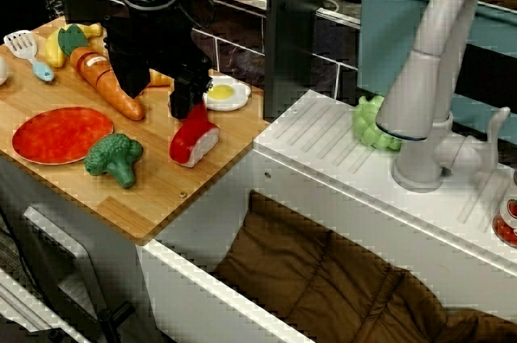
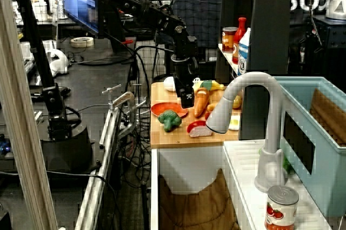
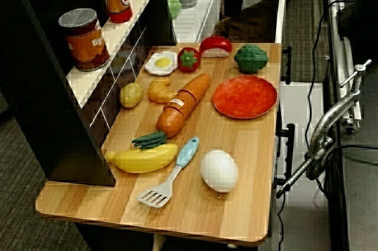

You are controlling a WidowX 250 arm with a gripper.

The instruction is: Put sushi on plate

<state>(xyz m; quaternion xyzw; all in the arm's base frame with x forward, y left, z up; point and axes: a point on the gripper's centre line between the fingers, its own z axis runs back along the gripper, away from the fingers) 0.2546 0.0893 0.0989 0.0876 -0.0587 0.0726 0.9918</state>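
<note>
Approach step: the gripper hangs just above the sushi; its jaws are spread wide. Next: descend, pinch, carry past the broccoli to the plate.

Premises are presenting as a robotics lab housing a mock kitchen: plastic food is sitting on a wooden counter beside a toy sink with faucet, while monitors, cables and clamps are surrounding it.
</note>
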